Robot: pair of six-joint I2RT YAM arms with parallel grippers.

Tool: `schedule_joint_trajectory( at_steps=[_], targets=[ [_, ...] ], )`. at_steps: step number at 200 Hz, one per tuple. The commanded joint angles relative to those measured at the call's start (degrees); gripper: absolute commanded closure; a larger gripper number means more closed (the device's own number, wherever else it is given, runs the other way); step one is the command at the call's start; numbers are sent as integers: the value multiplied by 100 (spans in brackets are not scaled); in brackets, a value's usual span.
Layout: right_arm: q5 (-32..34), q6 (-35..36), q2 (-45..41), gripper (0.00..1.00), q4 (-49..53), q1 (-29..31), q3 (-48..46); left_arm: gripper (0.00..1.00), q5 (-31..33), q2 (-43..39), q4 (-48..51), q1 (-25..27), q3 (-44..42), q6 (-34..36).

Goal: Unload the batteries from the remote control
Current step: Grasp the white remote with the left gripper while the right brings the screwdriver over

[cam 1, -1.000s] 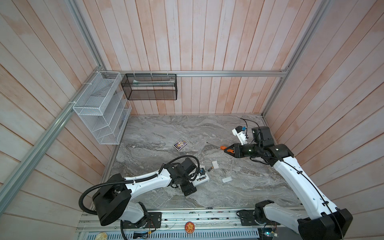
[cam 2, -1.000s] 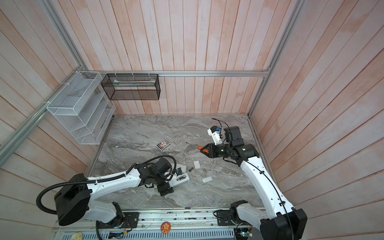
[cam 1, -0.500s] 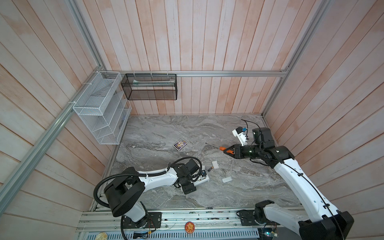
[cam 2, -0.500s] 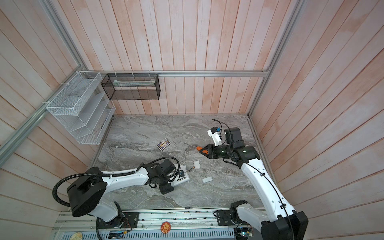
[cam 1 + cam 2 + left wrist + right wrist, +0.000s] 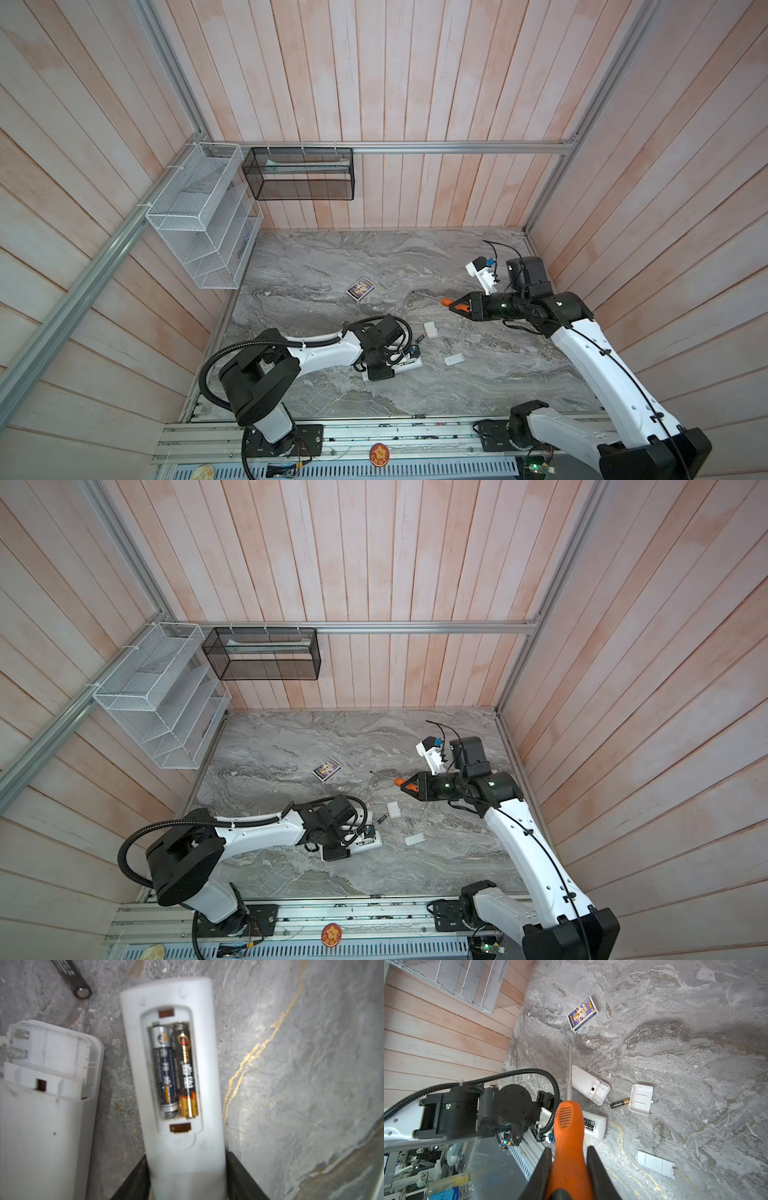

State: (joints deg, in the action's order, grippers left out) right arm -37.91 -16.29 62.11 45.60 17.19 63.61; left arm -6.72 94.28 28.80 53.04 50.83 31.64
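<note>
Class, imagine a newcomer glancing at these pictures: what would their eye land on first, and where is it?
The orange screwdriver stands out, gripped in the right tool above the right of the table. Then the open remote in the left tool, two batteries seated inside, and a loose battery lying beside a white cover.

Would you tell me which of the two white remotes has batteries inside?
The remote between the fingers of the left gripper: two batteries lie side by side in its open compartment, while the other remote has an empty one.

second remote [image 5: 41, 1126] cut off at the edge, print on batteries [image 5: 187, 1072] unreadable
</note>
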Motion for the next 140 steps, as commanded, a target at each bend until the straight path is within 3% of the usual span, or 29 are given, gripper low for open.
schedule_joint_trajectory(
  at_steps=[1, 55, 122, 140],
  targets=[
    [16, 62, -133, 94, 159, -14, 229, 49, 198, 429, 254, 4, -76, 380],
    [238, 11, 6, 95, 594, -21, 430, 54, 108, 174, 45, 5, -70, 866],
    [580, 112, 239, 95, 1991, 23, 425, 33, 43, 145, -156, -66, -319, 1117],
    [500, 59, 258, 95, 2157, 187, 287, 32, 73, 181, -95, -174, -335, 1132]
  ],
)
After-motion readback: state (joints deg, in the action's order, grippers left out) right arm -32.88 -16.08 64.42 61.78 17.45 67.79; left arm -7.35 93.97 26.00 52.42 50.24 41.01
